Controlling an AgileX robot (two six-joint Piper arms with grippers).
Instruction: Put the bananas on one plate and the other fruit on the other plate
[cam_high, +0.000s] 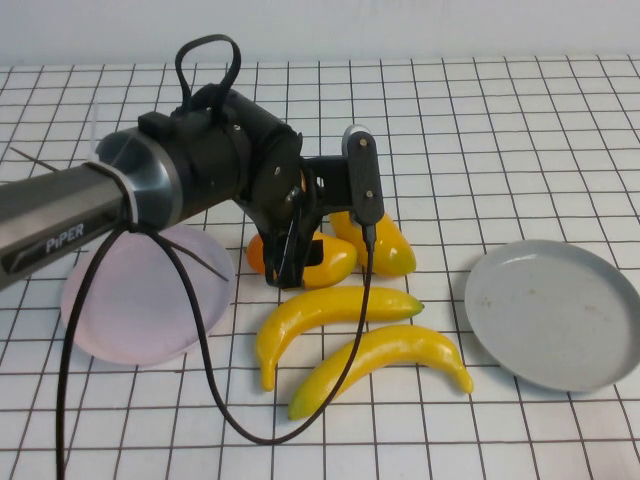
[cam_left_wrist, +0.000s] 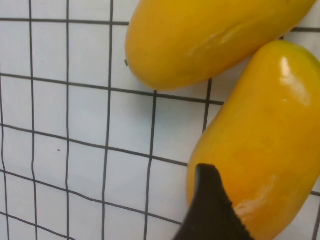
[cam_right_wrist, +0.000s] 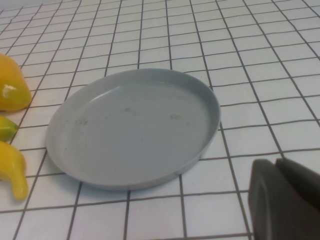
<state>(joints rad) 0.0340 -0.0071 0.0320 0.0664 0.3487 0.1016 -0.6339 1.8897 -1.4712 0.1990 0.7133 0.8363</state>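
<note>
Two mangoes lie mid-table, one orange-yellow (cam_high: 328, 262) and one yellow with a greenish end (cam_high: 390, 248). Two bananas (cam_high: 330, 312) (cam_high: 385, 355) lie in front of them. The pale pink plate (cam_high: 130, 300) is at the left and the grey plate (cam_high: 555, 312) at the right; both hold nothing. My left gripper (cam_high: 290, 262) is down over the orange mango (cam_left_wrist: 270, 140), open. One finger (cam_left_wrist: 212, 210) lies against the mango's side; the other is out of view. The second mango (cam_left_wrist: 200, 40) touches the first. My right gripper (cam_right_wrist: 276, 162) is shut and empty beside the grey plate (cam_right_wrist: 135, 125), outside the high view.
The left arm's black cable (cam_high: 210, 390) loops down over the pink plate's edge and across the bananas. A mango (cam_right_wrist: 10, 85) and a banana end (cam_right_wrist: 12, 172) show at the edge of the right wrist view. The table is a white grid surface.
</note>
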